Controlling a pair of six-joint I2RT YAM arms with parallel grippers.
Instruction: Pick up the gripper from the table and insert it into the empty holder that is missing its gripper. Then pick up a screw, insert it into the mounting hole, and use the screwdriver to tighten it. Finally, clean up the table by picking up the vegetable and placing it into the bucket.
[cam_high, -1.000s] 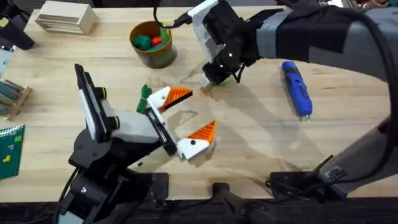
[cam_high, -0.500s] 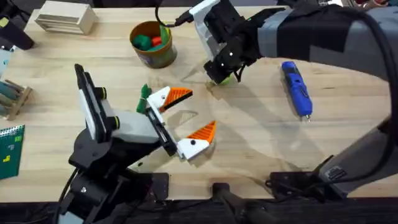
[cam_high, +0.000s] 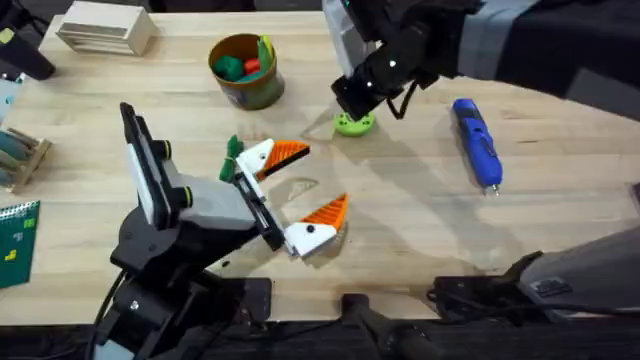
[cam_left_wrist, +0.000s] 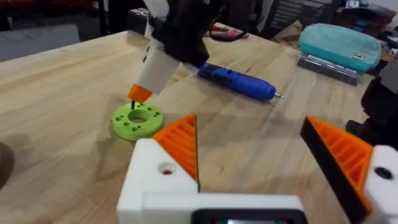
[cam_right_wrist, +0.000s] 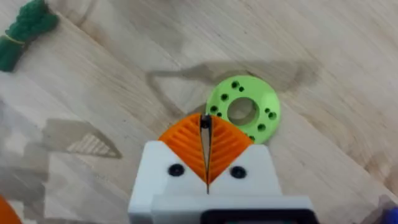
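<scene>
Now the right gripper (cam_right_wrist: 206, 140), fingers pressed together, has lifted off the green disc (cam_high: 353, 124); left fingers (cam_left_wrist: 177, 146) spread.

A lime-green disc (cam_high: 354, 124) with a centre hole and a ring of smaller holes is laid flat on the worktop (cam_high: 400, 220). A small pale drawer unit (cam_high: 105, 28) is seen at the far left corner. A small wooden rack (cam_high: 22, 155) stands at the left edge, and a green spiral-bound notebook (cam_high: 17, 240) lies nearer along that edge. In the left wrist view, the disc (cam_left_wrist: 137, 120) is seen on the bare wood, and a teal zipped pouch (cam_left_wrist: 339, 45) is set on a flat grey object at the far side. In the right wrist view, the disc (cam_right_wrist: 243, 109) lies flat on the wood.
</scene>
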